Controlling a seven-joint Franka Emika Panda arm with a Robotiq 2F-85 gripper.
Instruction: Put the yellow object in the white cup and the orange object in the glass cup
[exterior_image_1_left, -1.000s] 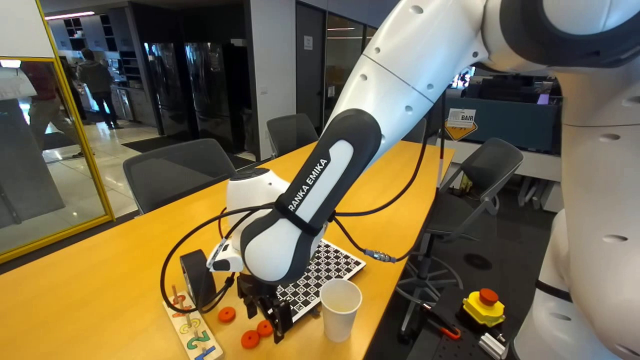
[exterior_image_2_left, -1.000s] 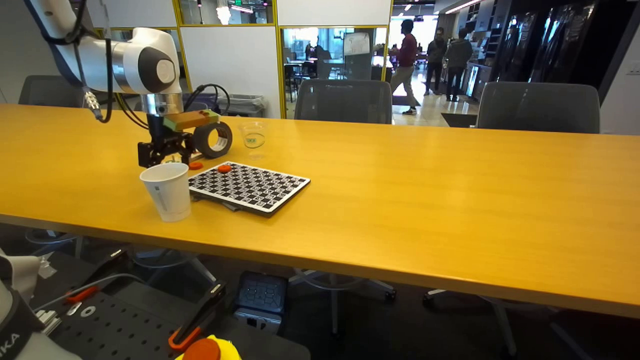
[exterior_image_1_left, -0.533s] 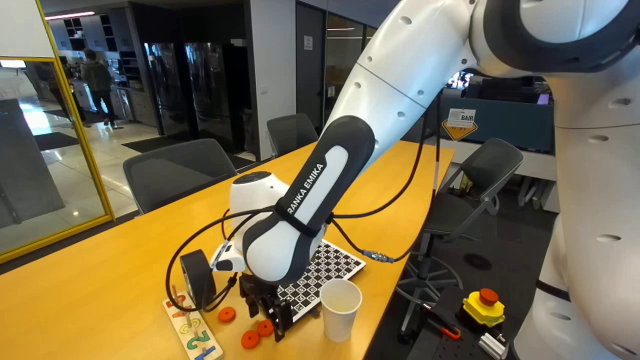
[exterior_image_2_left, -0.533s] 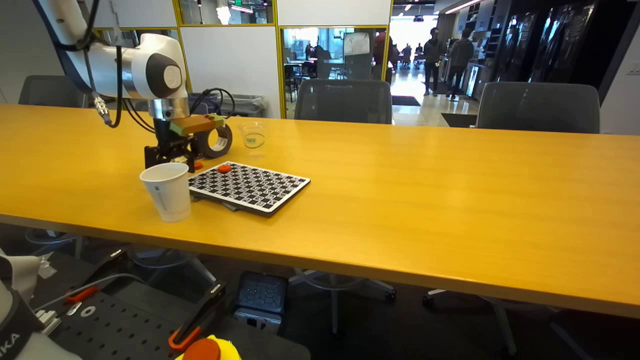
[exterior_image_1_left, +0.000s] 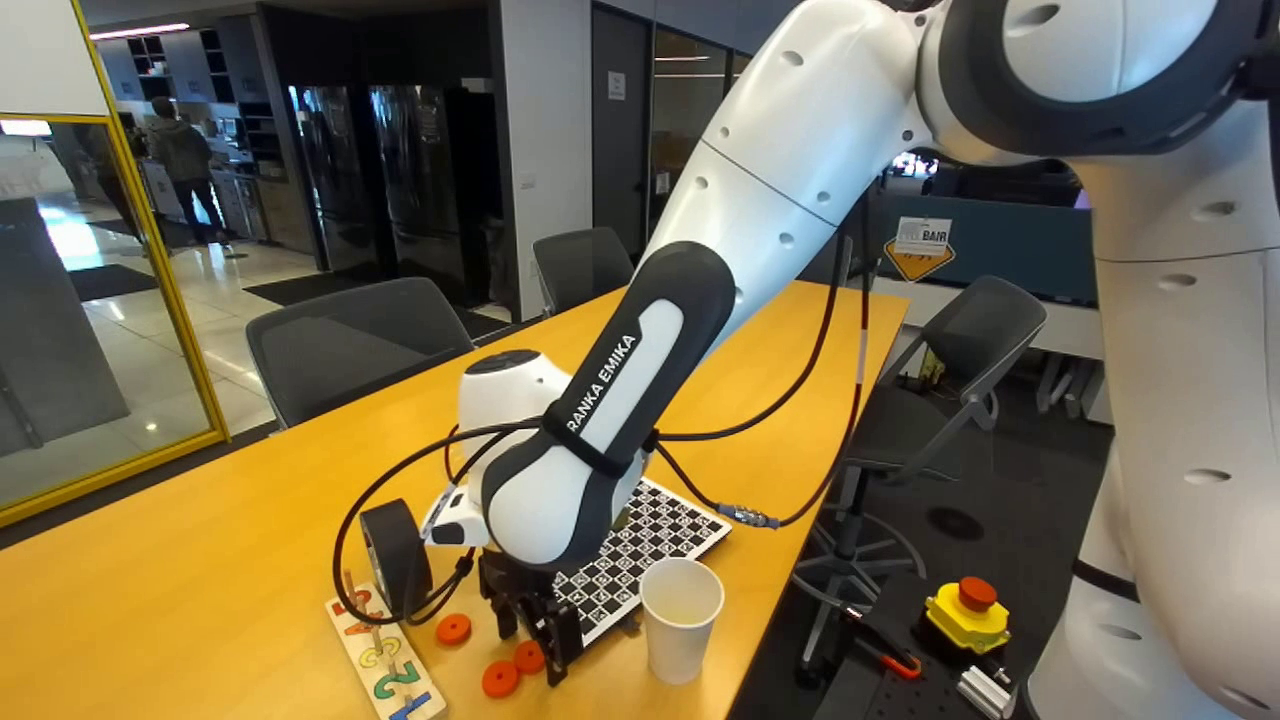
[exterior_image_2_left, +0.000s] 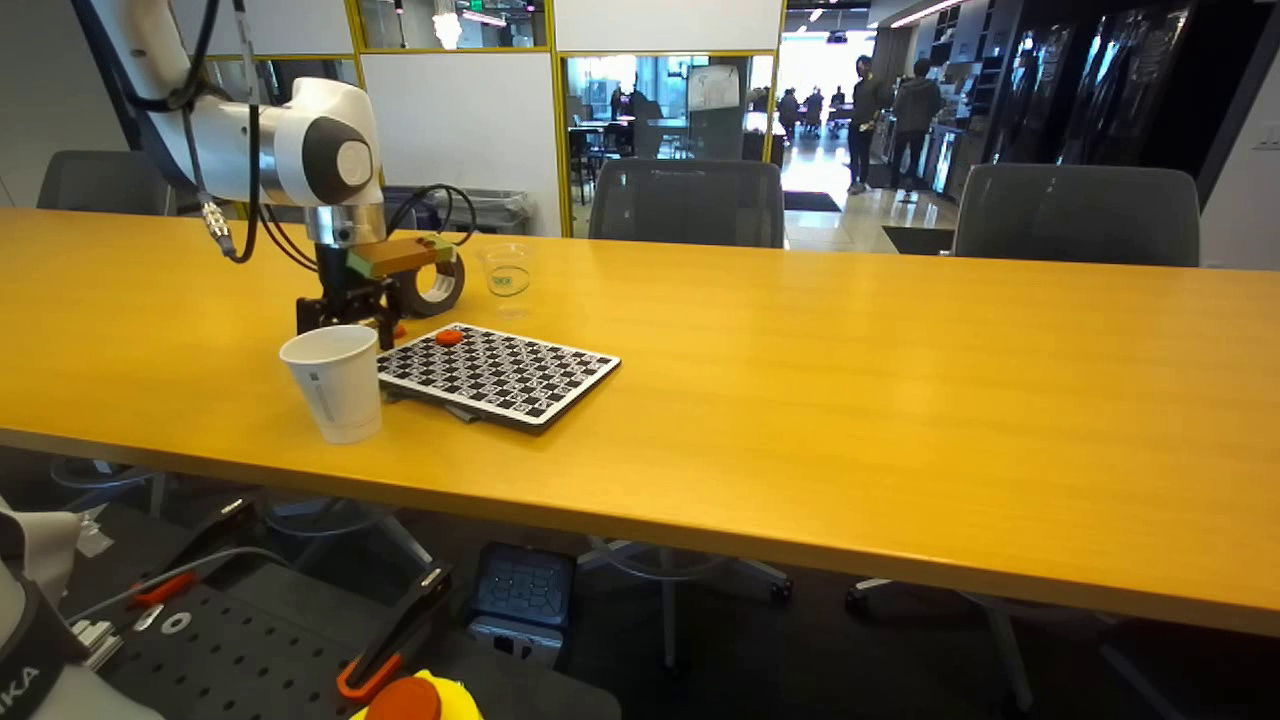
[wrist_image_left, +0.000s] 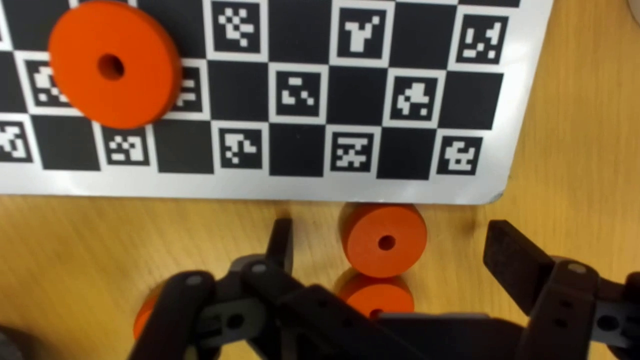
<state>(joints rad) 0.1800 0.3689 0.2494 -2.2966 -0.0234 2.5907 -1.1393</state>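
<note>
My gripper (wrist_image_left: 391, 237) is open, its fingers either side of an orange disc (wrist_image_left: 385, 241) without touching it. A second orange disc (wrist_image_left: 381, 296) touches that one and is partly covered by the gripper. In an exterior view, the gripper (exterior_image_1_left: 532, 650) is low over the table, beside these discs. Another orange disc (exterior_image_1_left: 453, 629) lies apart, and one more (exterior_image_2_left: 449, 337) is on the checkered board. The white cup (exterior_image_2_left: 335, 385) stands upright; it also shows in an exterior view (exterior_image_1_left: 682, 620). The clear glass cup (exterior_image_2_left: 508, 275) stands farther back. The yellow object shows in an exterior view.
The checkered board (exterior_image_2_left: 530, 380) lies right beside the gripper. A black tape roll (exterior_image_1_left: 397, 555) stands on edge by a wooden number board with pegs (exterior_image_1_left: 385, 650). The white cup is near the table edge, close to the gripper. A cable loops around the wrist.
The gripper has moved slightly down and, in an exterior view, a little to the right, toward the white cup. It stays open. The discs and cups have not moved.
</note>
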